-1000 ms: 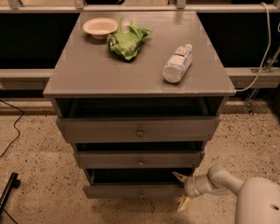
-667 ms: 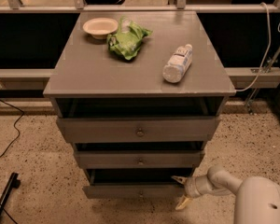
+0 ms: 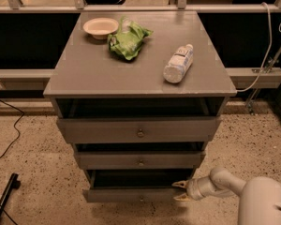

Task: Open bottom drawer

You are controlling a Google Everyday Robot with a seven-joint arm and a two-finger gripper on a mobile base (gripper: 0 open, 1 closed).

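- At the lower right end of the cabinet, the gripper (image 3: 179, 191) sits by the right end of the bottom drawer's front. Its two pale, pointed fingertips (image 3: 177, 184) are spread apart, one high and one low. Whether they touch the panel cannot be told.
- A smooth, rounded, light grey arm (image 3: 220, 182) leads back to a bulky pale robot body (image 3: 264, 203) in the bottom right corner.
- The bottom drawer (image 3: 117, 195) is the lowest of three and has a flat, matte grey front, the narrowest of them, with one small round metal knob (image 3: 141, 198) at its centre. A dark gap shows above the front; its inside is too dark to read.
- The middle drawer (image 3: 107, 161) and the top drawer (image 3: 98, 130) are grey too, each wider than the one below, with one knob each. Both also show dark gaps above.
- The cabinet top (image 3: 84, 74) is a flat grey slab holding three things.
- One shallow, round cream bowl (image 3: 100, 26) is near the back left corner.
- One crumpled, glossy green bag (image 3: 129, 39) lies just beside the bowl, by the back edge.
- One clear plastic bottle (image 3: 179, 63) with a white label lies on its side toward the right edge.
- The floor (image 3: 37, 163) is speckled stone, with black cables (image 3: 7, 125) at the left.
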